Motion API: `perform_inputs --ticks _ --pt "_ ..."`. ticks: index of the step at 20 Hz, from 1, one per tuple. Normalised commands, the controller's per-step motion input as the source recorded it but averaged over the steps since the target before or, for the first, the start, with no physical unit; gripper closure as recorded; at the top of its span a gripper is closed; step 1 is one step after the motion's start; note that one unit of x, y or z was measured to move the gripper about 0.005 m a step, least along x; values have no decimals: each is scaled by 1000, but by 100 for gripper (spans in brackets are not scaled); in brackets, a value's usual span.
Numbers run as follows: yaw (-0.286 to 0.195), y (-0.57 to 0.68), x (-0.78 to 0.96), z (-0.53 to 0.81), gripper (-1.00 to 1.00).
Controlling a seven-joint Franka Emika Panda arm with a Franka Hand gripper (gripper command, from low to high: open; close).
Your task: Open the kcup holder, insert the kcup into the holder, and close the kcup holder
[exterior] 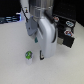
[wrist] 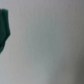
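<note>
White table [exterior: 12, 55], dark background clutter [exterior: 9, 20]

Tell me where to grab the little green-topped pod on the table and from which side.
Grip the pod across its white round sides, coming straight down from above. It stands upright on the table with its foil top up; bare surface on the exterior view's left leaves room.

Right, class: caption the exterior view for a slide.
Panda arm over a white table, kcup beside it, kcup holder behind.
</note>
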Motion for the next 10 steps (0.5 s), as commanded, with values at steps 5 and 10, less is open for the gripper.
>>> perform_inputs --ticks 5,10 --pt "-303 -420 -136 -171 -100" --pt "-302 -426 -166 -330 -100"
